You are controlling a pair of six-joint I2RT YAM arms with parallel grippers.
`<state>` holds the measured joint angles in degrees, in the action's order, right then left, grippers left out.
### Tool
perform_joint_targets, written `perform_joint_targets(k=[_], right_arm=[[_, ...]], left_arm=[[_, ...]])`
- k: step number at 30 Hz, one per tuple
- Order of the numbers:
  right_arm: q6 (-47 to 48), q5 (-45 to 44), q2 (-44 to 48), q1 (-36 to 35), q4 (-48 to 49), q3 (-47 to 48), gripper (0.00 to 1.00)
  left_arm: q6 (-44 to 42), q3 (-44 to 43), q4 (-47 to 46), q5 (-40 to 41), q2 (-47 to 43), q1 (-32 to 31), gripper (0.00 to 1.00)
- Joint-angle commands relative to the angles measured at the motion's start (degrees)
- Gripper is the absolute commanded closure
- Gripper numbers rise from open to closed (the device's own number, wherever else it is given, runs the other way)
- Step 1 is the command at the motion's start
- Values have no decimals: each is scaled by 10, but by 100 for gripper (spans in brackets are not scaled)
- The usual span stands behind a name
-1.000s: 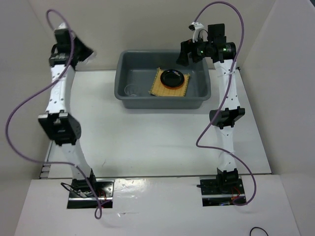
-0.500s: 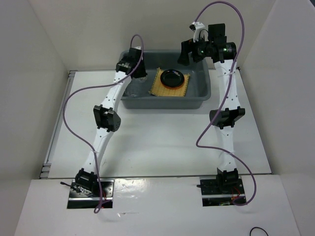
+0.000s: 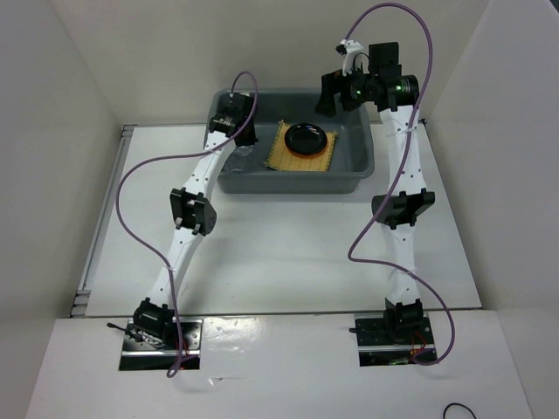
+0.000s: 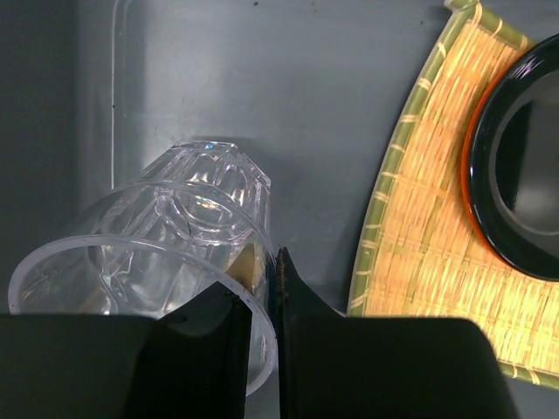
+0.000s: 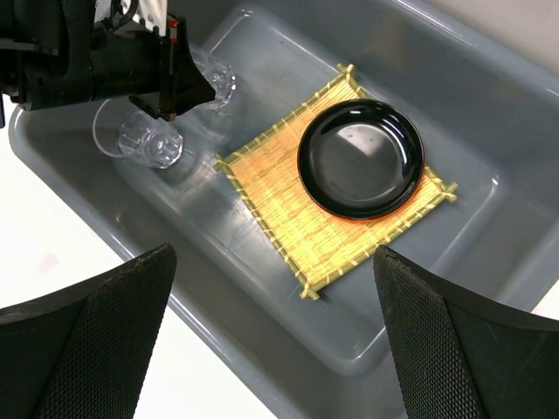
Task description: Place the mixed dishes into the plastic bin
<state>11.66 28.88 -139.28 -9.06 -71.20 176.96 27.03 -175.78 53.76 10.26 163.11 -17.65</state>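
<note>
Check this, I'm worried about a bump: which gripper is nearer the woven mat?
Left. The left gripper, pinching a clear glass, sits in the bin beside the woven mat; the right gripper hovers open well above it.

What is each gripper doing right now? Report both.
Left gripper: closed on the rim of the clear glass.
Right gripper: open, holding nothing.

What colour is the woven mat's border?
Green edging on the mat; clearest in left wrist view.

Lit brightly, evenly from above; soft shadows only. Glints on the clear glass (image 4: 175,218) near 8 o'clock, mirrors grey off the black plate (image 4: 524,166) at 3, blurs the left gripper (image 4: 259,284) at 6.
</note>
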Motion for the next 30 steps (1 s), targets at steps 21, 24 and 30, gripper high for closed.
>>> perform_joint_targets(k=[21, 24, 30], right_arm=[[-96, -267, 215, -15, 39, -105, 2], [-113, -250, 267, -15, 34, -133, 2], [-142, -255, 341, -15, 33, -177, 2]], left_arm=[[14, -40, 94, 176, -341, 56, 0], [43, 4, 149, 210, -442, 81, 0], [89, 390, 173, 278, -724, 69, 0]])
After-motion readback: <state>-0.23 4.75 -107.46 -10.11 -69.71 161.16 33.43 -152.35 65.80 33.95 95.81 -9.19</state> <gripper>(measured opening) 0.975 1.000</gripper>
